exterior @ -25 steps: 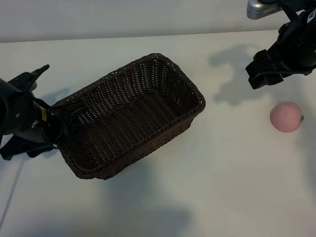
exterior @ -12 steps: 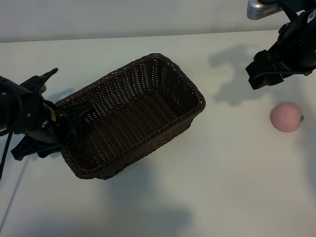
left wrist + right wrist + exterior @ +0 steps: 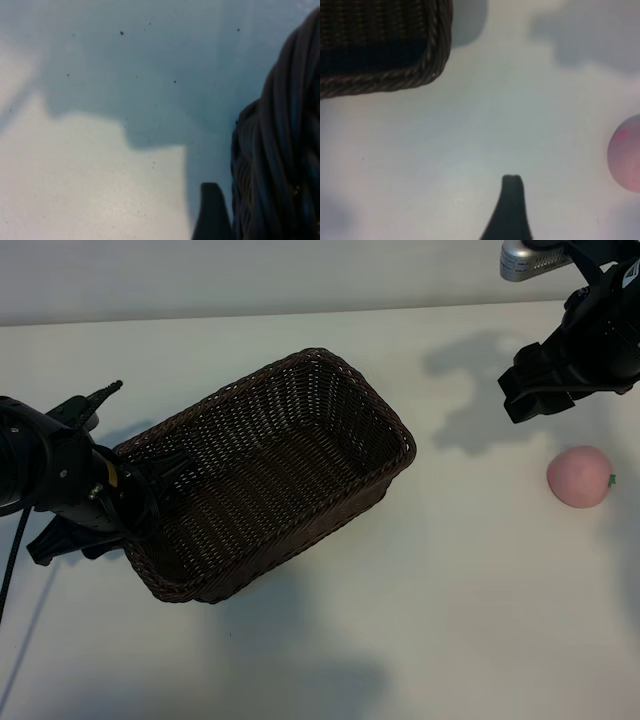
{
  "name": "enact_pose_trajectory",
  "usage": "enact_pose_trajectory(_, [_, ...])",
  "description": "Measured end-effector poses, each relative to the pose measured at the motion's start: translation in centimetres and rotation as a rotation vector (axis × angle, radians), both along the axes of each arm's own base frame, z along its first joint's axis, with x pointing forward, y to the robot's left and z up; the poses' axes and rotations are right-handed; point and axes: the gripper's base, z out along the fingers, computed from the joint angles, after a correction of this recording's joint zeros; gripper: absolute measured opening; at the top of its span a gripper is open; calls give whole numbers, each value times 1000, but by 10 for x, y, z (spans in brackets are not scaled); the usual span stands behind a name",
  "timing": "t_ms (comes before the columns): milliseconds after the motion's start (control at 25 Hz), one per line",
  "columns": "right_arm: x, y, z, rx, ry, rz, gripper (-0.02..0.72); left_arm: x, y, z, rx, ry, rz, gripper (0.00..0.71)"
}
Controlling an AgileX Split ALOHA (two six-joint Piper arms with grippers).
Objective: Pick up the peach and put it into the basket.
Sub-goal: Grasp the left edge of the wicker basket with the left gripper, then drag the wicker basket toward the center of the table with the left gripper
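Wicker, dark-brown rectangular basket (image 3: 270, 475) is steadied by the left hand (image 3: 135, 502), fingers indiscernible; the spread right hand (image 3: 535, 390) hovers near the round pale-pink peach (image 3: 579, 477).

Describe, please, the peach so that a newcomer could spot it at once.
Start at the large dark-brown woven wicker basket on the white table. Look to the table's right edge: the small round pale-pink peach lies there alone, the only pink, smooth thing.

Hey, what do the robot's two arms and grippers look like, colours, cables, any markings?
Both arms are matte black and blocky. The left gripper sits on a rounded black wrist bearing a small yellow label, with a thin black cable trailing down beside it. The right gripper has chunky black fingers below a silver-grey cylindrical part. In the wrist views, each shows only a dark finger tip.
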Motion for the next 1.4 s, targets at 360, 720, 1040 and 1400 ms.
enact_pose_trajectory(360, [0,0,0,0,0,0,595,-1,1,0,7,8,0,235])
enact_pose_trajectory(720, [0,0,0,0,0,0,595,0,1,0,9,-2,-10,210])
enact_pose_trajectory(1040, [0,0,0,0,0,1,595,1,0,8,-1,-48,-49,183])
enact_pose_trajectory(1400, [0,0,0,0,0,1,595,-1,15,30,-77,-111,-40,160])
